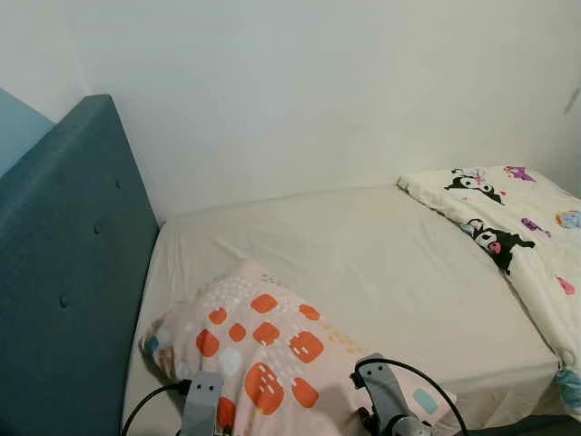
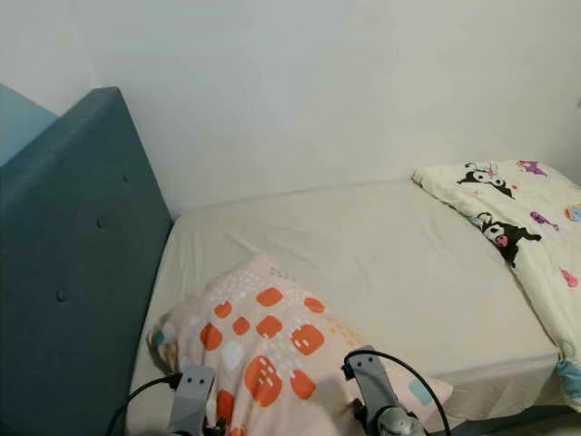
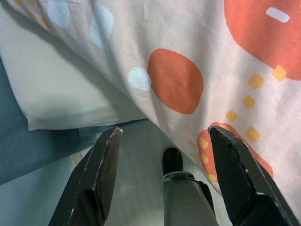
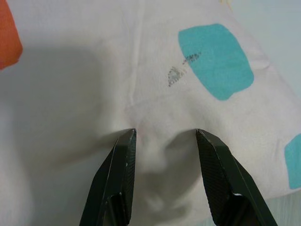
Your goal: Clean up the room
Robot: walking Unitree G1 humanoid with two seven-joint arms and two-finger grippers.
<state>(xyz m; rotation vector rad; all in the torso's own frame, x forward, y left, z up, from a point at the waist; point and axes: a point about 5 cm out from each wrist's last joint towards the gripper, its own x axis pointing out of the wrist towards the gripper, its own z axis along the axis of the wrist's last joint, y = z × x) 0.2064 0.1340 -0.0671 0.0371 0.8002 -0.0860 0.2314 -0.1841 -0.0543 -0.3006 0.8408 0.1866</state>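
- Right wrist view showed the right pincer (image 4: 164, 136) spread, its tips pressed into the pillow (image 1: 272, 354).
- Left pincer (image 3: 164, 136) gaped beside the pillow's edge.
- Pillow lay at lower left on the bed (image 1: 381, 263): probably soft and light; best gripped at opposite edges.

A: Where are the arms?
B: Both low, left arm (image 1: 201, 404) at seven o'clock, right arm (image 1: 386, 400) at five.
A: And the grippers?
B: Left gripper (image 3: 164, 134) spread wide; right gripper (image 4: 165, 136) parted too.
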